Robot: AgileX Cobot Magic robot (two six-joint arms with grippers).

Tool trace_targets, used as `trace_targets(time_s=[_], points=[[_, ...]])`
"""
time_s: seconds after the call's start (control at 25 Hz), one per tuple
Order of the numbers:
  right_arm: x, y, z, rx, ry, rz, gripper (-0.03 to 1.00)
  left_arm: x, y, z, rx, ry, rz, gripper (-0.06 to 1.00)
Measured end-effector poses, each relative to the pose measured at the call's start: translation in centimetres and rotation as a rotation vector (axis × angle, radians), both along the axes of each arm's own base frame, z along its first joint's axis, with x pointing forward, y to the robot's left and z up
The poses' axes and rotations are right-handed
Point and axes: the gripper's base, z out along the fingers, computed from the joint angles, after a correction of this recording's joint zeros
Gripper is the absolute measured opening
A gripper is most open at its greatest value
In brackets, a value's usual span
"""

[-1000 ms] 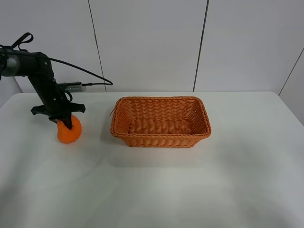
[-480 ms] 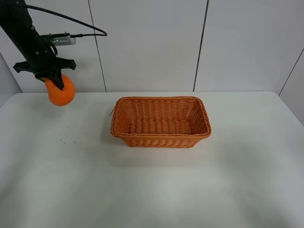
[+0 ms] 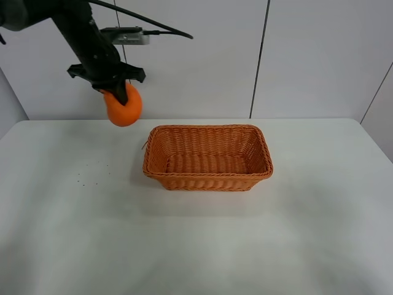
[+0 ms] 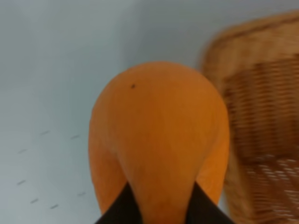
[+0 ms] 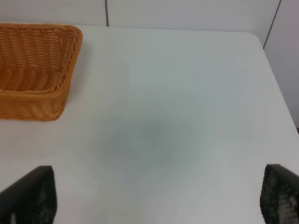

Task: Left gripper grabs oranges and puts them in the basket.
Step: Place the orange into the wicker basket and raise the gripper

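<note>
Left gripper [image 3: 118, 97], a black claw on a black arm, is clamped on an orange [image 3: 124, 109], fingers pinching the fruit's top from above; orange hangs in the air, clear of the white table [image 3: 196, 246], up and left of the wicker basket [image 3: 209, 182], just outside its left rim; left wrist cam shows two dark fingertips [image 4: 119, 212] pressed on the orange's skin, w/ the basket's woven edge blurred beside it; small grey box [image 3: 130, 35] w/ black cable rides on the arm; tiny dark specks [image 3: 92, 175] dot the table left of the basket; right gripper [image 5: 154, 198] sits right of the basket, fingers spread wide, only bare table between them.
</note>
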Motion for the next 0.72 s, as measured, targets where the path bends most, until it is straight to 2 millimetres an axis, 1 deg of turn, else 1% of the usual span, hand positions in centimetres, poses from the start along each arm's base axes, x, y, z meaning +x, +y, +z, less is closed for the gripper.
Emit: trace_targets(time_s=[0.12,0.24,0.32,0.4,0.48,0.56,0.64,0.72], points=[[0.0,0.0,0.0,0.0,0.0,0.0,0.69,-0.6,-4.4,-1.2,0.003,0.009,-0.095,0.19],[0.0,0.0,0.0,0.0,0.0,0.0,0.69,-0.8,-8.4,-3.1,-0.003,-0.003,-0.174,0.19],[0.0,0.0,0.0,0.0,0.0,0.0,0.69,-0.7,-10.8,-4.9,-0.013,-0.019,-0.214,0.19],[0.0,0.0,0.0,0.0,0.0,0.0,0.69,-0.7,-12.7,-6.7,-0.02,-0.027,-0.246,0.19],[0.0,0.0,0.0,0.0,0.0,0.0,0.69,-0.6,-14.0,-8.7,-0.019,-0.026,-0.265,0.19],[0.0,0.0,0.0,0.0,0.0,0.0,0.69,-0.5,-14.8,-10.4,-0.016,-0.017,-0.276,0.19],[0.0,0.0,0.0,0.0,0.0,0.0,0.69,-0.4,-15.1,-11.8,-0.009,-0.002,-0.278,0.19],[0.0,0.0,0.0,0.0,0.0,0.0,0.69,-0.4,-15.2,-12.7,-0.003,0.011,-0.277,0.19]])
